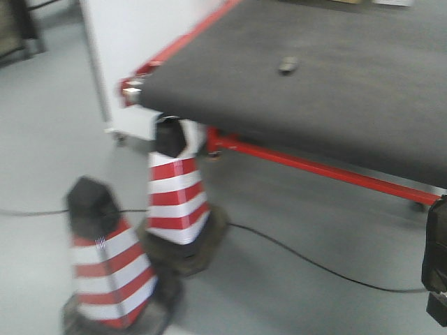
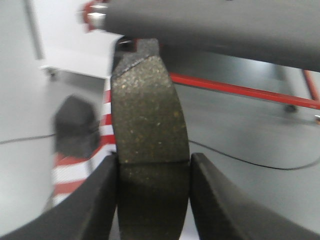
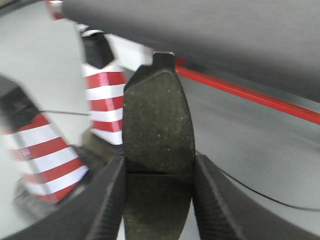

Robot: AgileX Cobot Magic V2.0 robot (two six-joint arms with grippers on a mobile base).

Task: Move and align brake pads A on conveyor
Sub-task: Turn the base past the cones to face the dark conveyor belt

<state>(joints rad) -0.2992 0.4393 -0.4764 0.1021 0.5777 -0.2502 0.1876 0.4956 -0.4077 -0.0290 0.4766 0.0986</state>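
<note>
Between my left gripper (image 2: 152, 200) fingers sits one brake pad (image 2: 149, 125), clamped by its lower half, friction face toward the wrist camera, long axis running straight out from the jaws and pointing up at the conveyor (image 2: 225, 27) edge above. Same on the right: right gripper (image 3: 159, 205) closed on a second pad (image 3: 158, 120), same pose, centre groove just above the fingertips, backing-plate tab at the far end. Both pads sit below and short of the belt, over grey floor (image 1: 293, 293), so I judge the coming move as lift and reach forward, then lay each pad flat.

Front view: belt surface (image 1: 335, 84) is up and to the right, with one small dark object (image 1: 288, 65) resting on it, probably another pad, too blurred to be sure. Only a dark bit of the right arm (image 1: 438, 269) shows at the lower right edge. I can't tell from these views which arm is nearer the belt.

Two red-and-white traffic cones (image 1: 178, 195) (image 1: 112, 272) stand under the belt's near corner, with a black cable (image 1: 314, 265) across the floor; I'd watch the left arm there.

No readable writing or brand anywhere; frames are motion-blurred.
</note>
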